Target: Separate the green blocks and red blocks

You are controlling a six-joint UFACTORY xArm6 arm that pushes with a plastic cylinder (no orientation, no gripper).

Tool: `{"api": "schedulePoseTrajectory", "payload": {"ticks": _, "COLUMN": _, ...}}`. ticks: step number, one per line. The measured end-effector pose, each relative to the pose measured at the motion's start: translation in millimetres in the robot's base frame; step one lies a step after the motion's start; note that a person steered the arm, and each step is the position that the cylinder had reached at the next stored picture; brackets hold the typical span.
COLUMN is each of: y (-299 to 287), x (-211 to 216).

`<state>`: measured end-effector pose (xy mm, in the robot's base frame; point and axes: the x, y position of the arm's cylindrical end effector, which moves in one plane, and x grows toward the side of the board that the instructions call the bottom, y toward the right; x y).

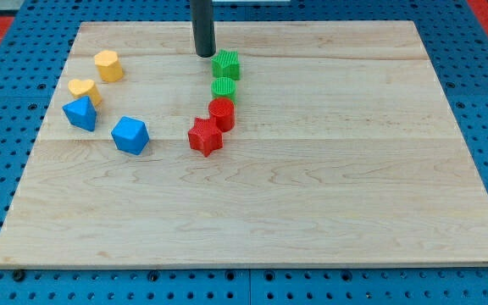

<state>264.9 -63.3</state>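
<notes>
A green star block (226,64) lies near the view's top centre. Just below it is a green round block (224,88), touching or nearly touching it. Below that sits a red round block (221,113), close against the green round one. A red star block (204,137) lies at its lower left, touching it. The four form a curved column. My tip (205,54) stands just left of the green star block, slightly above it, a small gap apart.
The wooden board (329,186) lies on a blue pegboard. On the view's left are a yellow hexagonal block (108,65), a yellow heart block (84,89), a blue triangular block (80,113) and a blue cube.
</notes>
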Motion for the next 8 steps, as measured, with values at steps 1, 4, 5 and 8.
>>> {"api": "schedulePoseTrajectory", "payload": {"ticks": 1, "y": 0, "x": -7}}
{"api": "schedulePoseTrajectory", "payload": {"ticks": 4, "y": 0, "x": 4}}
{"api": "schedulePoseTrajectory", "payload": {"ticks": 5, "y": 13, "x": 68}}
{"api": "schedulePoseTrajectory", "payload": {"ticks": 8, "y": 37, "x": 111}}
